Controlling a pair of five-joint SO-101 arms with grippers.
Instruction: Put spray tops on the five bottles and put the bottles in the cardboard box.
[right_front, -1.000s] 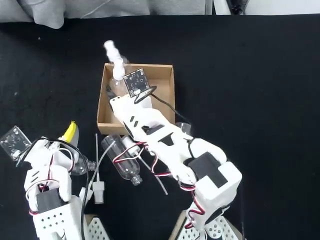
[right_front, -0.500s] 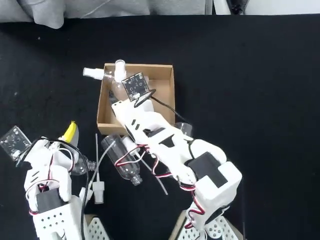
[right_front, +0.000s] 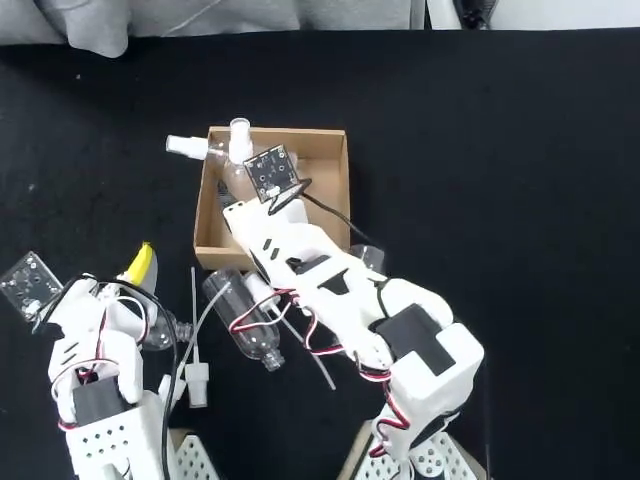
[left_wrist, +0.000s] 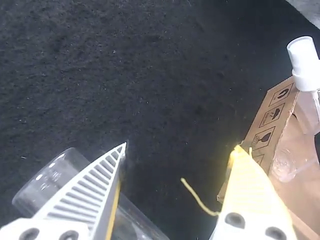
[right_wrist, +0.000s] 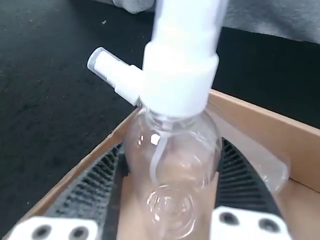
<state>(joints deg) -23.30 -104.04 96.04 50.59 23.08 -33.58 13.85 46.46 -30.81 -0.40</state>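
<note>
My right gripper (right_wrist: 170, 150) is shut on a clear bottle (right_wrist: 172, 165) with a white spray top (right_wrist: 180, 75). It holds the bottle in the far left corner of the cardboard box (right_front: 330, 190). Another bottle's spray top sticks out over the box's left wall. In the high view the right gripper (right_front: 238, 170) is over that corner. My left gripper (left_wrist: 180, 147) is open with nothing between its fingers, low over the black table left of the box (left_wrist: 280, 125). A topless bottle (left_wrist: 45, 182) lies under one of its fingers.
Another topless bottle (right_front: 245, 320) lies on the table in front of the box. A loose spray top (right_front: 197, 383) with its tube lies to the left of that bottle. A further bottle (right_front: 367, 258) peeks out beside the right arm. Grey cloth (right_front: 90, 25) lies at the far edge.
A second ago the other bottle with a spray top leaned past the box's far left corner. It then tipped over to the left. The left arm has not moved.
</note>
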